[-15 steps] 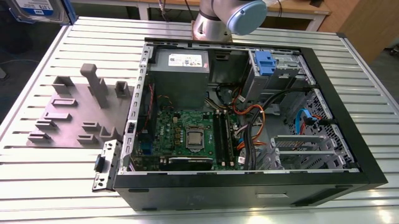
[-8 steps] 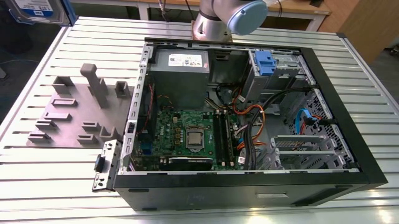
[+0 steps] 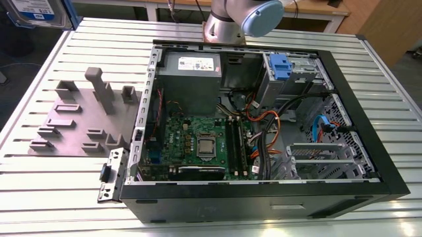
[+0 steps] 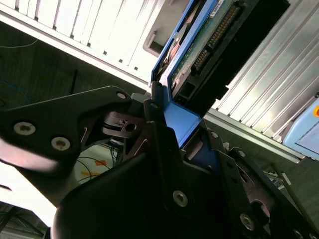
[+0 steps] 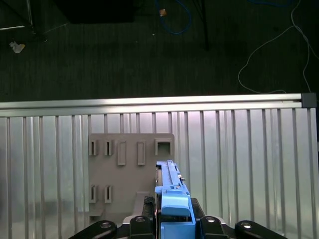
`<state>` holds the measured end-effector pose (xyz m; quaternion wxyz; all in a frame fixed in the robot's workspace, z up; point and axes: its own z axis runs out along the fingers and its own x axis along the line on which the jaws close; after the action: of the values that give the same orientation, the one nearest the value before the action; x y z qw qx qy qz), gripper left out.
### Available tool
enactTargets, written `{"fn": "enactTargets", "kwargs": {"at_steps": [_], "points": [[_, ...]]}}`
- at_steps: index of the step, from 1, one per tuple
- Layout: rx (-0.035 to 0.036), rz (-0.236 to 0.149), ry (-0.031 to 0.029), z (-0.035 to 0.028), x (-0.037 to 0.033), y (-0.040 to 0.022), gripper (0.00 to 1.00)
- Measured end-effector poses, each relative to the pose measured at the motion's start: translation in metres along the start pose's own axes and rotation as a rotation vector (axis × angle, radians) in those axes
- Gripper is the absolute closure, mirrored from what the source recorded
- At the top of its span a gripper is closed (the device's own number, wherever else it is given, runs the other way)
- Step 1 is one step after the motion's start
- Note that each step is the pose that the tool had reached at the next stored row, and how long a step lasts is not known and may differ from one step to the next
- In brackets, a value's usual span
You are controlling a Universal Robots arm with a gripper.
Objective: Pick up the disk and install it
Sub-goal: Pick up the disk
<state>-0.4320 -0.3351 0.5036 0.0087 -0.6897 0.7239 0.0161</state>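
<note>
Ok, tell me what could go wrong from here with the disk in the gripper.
1. The gripper clamps the disk at one end of its blue carrier. The rest sticks out unsupported, so it may tilt or slip.
2. Loose orange and black cables crowd the inside of the open computer case, and the disk could snag on them.
3. The disk's connector is exposed and could hit the case's metal edges.

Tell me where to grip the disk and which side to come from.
Probably just as it is held now: at the end of its blue carrier, approached end-on. In both wrist views the gripper is shut on the disk at that end, with a jaw on either flat face. The body is thin, so those broad faces likely give the firmest hold.
</note>
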Motion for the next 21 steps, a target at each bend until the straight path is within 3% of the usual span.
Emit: {"fn": "enactTargets", "kwargs": {"at_steps": [10,21], "points": [[0.0,0.0,-0.0001,0.0,0.0006,-0.0002,0.63],[0.0,0.0,0.0,-0.0001,0.0004,-0.0054,0.63]]}}
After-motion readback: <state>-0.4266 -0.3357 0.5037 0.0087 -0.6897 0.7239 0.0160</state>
